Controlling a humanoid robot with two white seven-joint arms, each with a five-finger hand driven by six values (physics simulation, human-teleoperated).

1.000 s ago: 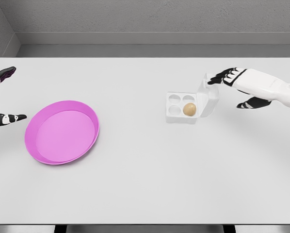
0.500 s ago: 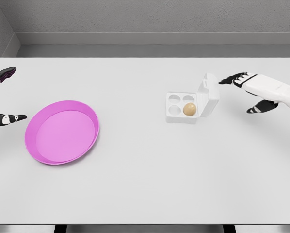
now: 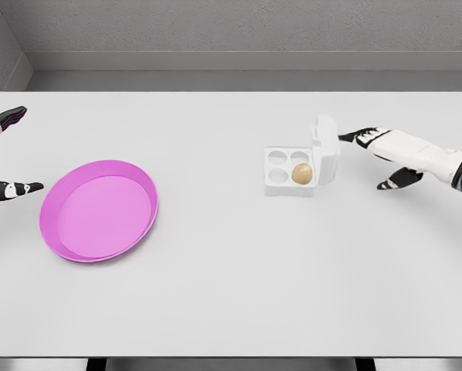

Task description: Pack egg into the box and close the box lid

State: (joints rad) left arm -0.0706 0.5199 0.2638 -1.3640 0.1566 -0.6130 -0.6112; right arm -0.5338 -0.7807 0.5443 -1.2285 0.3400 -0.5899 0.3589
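A small white egg box [image 3: 290,171] sits on the table right of centre, with a tan egg [image 3: 300,174] in its near right cup. Its lid [image 3: 326,151] stands nearly upright along the box's right side. My right hand [image 3: 374,151] is open, its fingers stretched flat toward the lid's outer face, the fingertips touching or almost touching it. My left hand [image 3: 3,154] shows only as fingertips at the left edge, spread and holding nothing.
A pink round plate [image 3: 100,210] lies at the left of the white table [image 3: 231,286], with nothing in it. The grey back wall runs behind the table's far edge.
The right hand drew back to the right, then came in lower against the lid. The lid has swung from leaning outward to nearly upright. The left hand has not moved.
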